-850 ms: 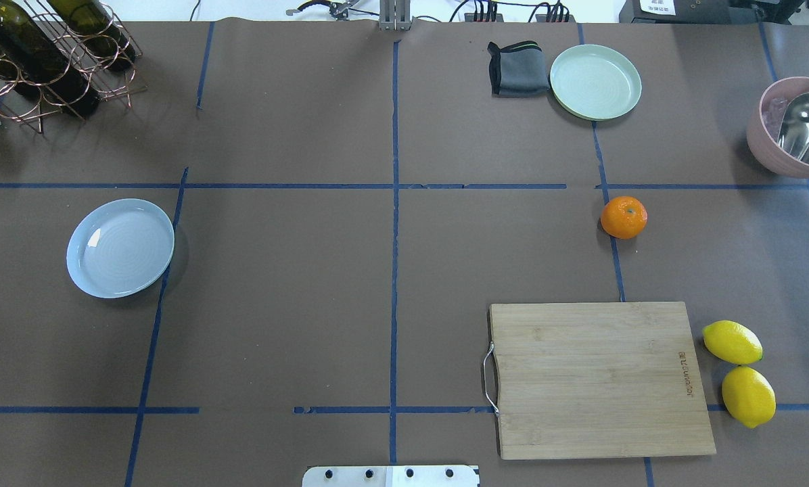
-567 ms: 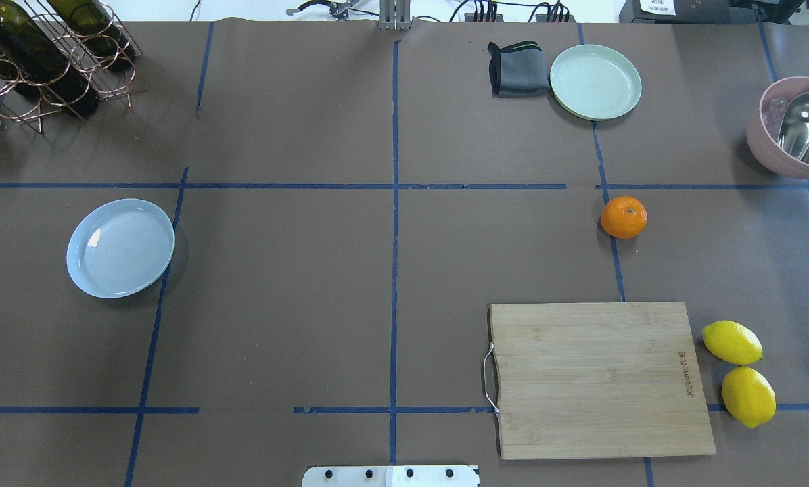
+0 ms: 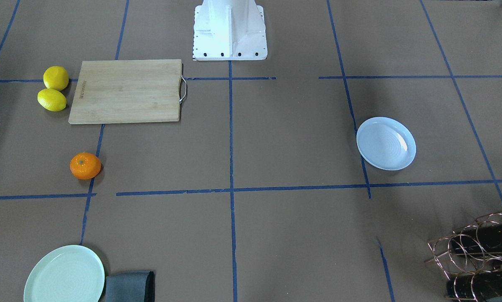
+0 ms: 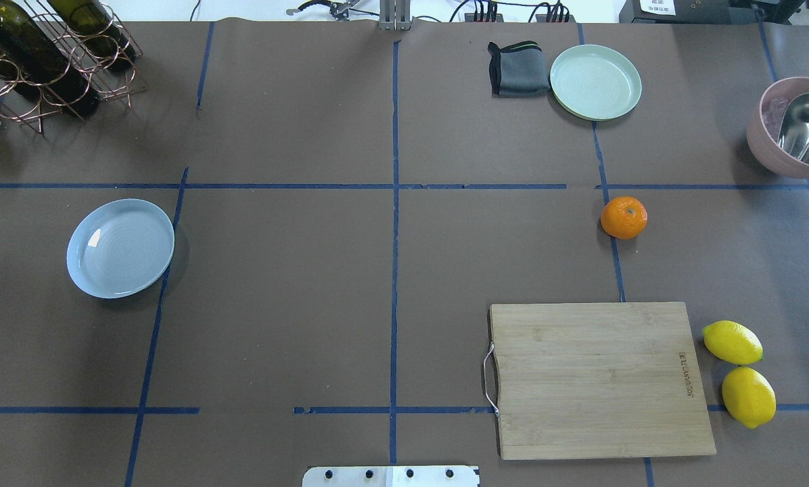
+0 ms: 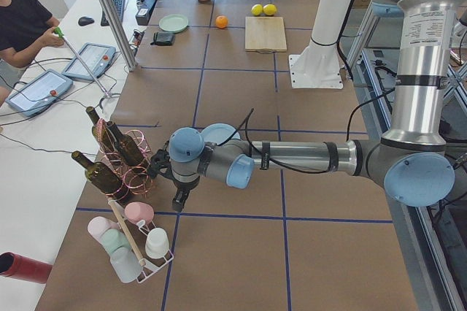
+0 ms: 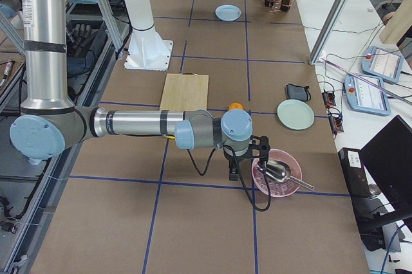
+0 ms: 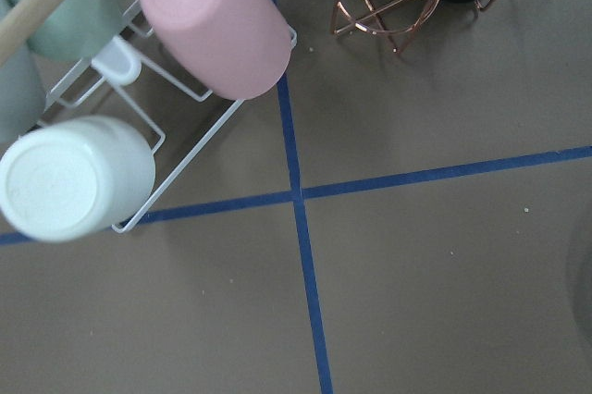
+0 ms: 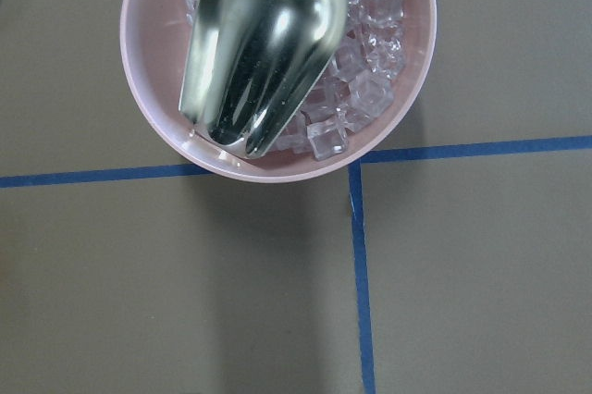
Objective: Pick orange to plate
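The orange (image 4: 623,217) sits on a blue tape line on the table's right half, just beyond the cutting board; it also shows in the front view (image 3: 85,165). The pale bluish plate (image 4: 120,247) lies empty on the left half, far from the fruit. Neither arm reaches into the overhead or front views. In the left side view my left gripper (image 5: 179,198) hangs beside the bottle rack, past the plate. In the right side view my right gripper (image 6: 233,172) hangs next to the pink bowl. Both are open.
A bamboo cutting board (image 4: 597,379) lies near right, with two lemons (image 4: 732,341) beside it. A mint-green plate (image 4: 595,82) and grey cloth (image 4: 517,68) are at the far side. A pink bowl (image 4: 776,152) holds ice and a scoop. A bottle rack (image 4: 46,54) stands far left.
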Robot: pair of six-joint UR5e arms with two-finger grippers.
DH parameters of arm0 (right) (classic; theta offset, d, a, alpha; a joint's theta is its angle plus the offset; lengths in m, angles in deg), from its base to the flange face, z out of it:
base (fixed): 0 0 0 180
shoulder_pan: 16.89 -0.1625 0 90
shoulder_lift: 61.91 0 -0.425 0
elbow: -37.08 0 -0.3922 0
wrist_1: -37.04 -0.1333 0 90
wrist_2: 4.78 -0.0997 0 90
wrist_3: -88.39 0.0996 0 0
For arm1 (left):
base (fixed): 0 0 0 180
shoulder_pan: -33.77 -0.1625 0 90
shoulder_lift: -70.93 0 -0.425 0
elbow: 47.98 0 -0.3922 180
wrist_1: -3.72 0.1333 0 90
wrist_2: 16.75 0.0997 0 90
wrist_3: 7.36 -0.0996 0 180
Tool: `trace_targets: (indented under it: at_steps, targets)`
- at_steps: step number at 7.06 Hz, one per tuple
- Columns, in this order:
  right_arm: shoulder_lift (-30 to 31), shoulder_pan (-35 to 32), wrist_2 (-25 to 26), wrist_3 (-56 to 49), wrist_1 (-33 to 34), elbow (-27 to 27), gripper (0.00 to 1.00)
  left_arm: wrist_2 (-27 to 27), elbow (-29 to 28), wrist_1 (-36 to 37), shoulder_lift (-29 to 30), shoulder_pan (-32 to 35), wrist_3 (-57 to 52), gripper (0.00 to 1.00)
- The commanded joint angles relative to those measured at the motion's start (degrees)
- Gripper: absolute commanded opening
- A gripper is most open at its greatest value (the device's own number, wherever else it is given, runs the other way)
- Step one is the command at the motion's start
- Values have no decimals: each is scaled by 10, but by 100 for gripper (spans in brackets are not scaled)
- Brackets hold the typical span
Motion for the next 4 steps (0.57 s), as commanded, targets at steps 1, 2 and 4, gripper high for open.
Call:
trace_targets:
  at_steps: [1, 2, 4]
  targets:
    - [-39, 7, -3, 10, 3, 4, 100, -3, -18, -42, 18, -58, 20, 100]
    - [-40, 19, -7, 9, 1, 4, 100, -7, -20, -43, 19, -75, 45, 100]
    - [-41, 43, -24, 22, -1, -3, 100, -2, -14, -108, 18, -147, 229, 100]
